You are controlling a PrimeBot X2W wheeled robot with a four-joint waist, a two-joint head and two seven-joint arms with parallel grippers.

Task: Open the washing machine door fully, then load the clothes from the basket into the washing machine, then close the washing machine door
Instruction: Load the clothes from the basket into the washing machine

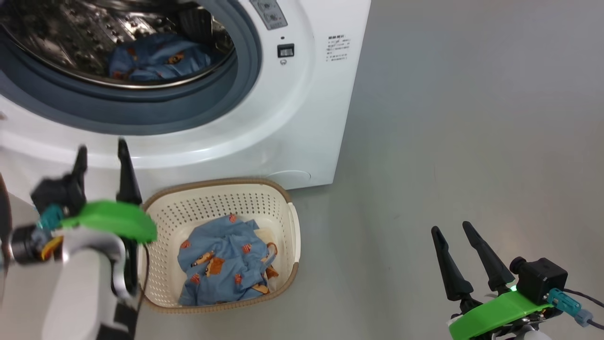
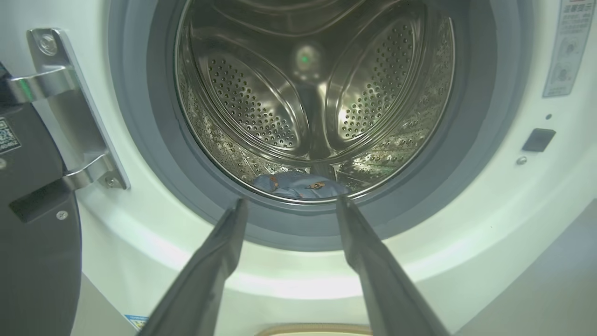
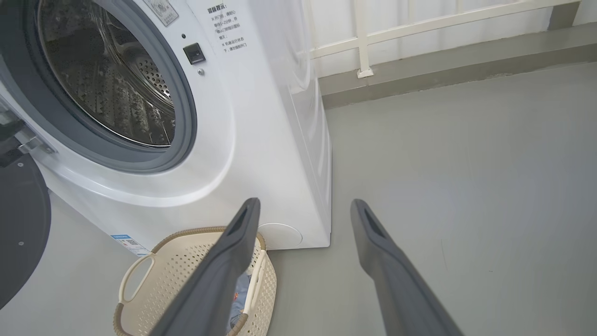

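Bare grey floor [image 1: 462,118] open right of the washing machine [image 1: 302,118], basket [image 1: 222,203] of clothes [image 1: 222,257] just before its front, left claw [image 1: 101,147] and right claw [image 1: 450,227] spread wide, empty.

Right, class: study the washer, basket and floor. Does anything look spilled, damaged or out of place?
Nothing stands out. The washing machine door is swung open, one blue garment lies in the drum, and the remaining clothes sit crumpled inside the upright basket.

We note a smooth grey floor [image 1: 472,118], evenly lit with a faint sheen. Beyond it we see a white railing [image 3: 360,42] above a grey kerb [image 3: 466,63].
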